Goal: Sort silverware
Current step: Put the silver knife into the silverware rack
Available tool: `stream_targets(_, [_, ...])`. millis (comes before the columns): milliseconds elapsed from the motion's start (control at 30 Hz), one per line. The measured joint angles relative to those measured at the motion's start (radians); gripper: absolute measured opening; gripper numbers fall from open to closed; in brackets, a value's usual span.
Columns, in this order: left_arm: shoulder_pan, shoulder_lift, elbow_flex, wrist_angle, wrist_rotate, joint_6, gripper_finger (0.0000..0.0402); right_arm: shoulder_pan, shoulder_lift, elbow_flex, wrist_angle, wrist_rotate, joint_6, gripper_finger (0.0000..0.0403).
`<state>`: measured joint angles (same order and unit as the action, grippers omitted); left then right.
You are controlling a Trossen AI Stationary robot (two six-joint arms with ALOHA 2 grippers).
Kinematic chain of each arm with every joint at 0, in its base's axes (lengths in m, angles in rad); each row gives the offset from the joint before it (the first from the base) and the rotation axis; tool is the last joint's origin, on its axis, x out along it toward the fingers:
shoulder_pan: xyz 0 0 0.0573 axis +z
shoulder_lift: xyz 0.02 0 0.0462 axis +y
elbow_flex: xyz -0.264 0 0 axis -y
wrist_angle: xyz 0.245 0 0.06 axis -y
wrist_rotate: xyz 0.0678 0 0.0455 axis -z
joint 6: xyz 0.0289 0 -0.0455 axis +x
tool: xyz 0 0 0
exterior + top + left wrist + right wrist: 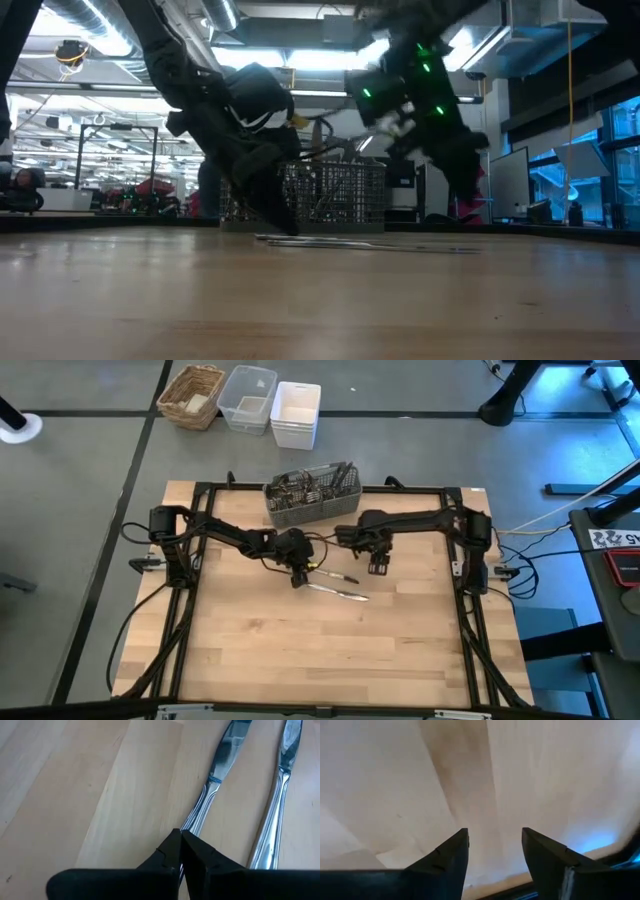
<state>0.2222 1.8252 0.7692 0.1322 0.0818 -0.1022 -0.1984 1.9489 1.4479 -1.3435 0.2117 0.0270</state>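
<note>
Two shiny table knives (220, 775) lie side by side on the table (300, 650), mid-table. Left tool (181, 851) pinches one knife's handle; right tool (495, 852), spread, hovers right of them.

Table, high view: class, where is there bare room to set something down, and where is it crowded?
Free: the near half of the table, below the two knives. Crowded: the far edge by the mesh caddy, and the middle, with the left pincer and right pincer.
</note>
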Motion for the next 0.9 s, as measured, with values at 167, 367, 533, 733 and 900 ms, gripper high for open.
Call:
stream_targets(167, [-0.003, 0.003, 0.006, 0.022, 0.002, 0.026, 0.0005, -0.049, -0.074, -0.216, 0.164, -0.058, 0.021, 0.0186])
stream_targets(367, [-0.007, 0.003, 0.004, 0.015, -0.004, 0.043, 0.0005, -0.051, -0.111, -0.266, 0.369, -0.199, 0.022, 0.0186])
stream_targets(533, [-0.009, 0.001, -0.001, 0.007, -0.012, 0.009, 0.0005, -0.045, -0.113, -0.179, 0.485, -0.233, 0.034, 0.0186])
stream_targets(733, [-0.009, 0.001, -0.001, 0.007, -0.011, -0.002, 0.0005, -0.088, -0.115, -0.080, 0.545, -0.244, 0.078, 0.0186])
stream_targets(900, [-0.009, 0.001, -0.001, 0.006, -0.009, -0.062, 0.0005, -0.112, -0.114, -0.057, 0.315, -0.153, 0.074, 0.0186])
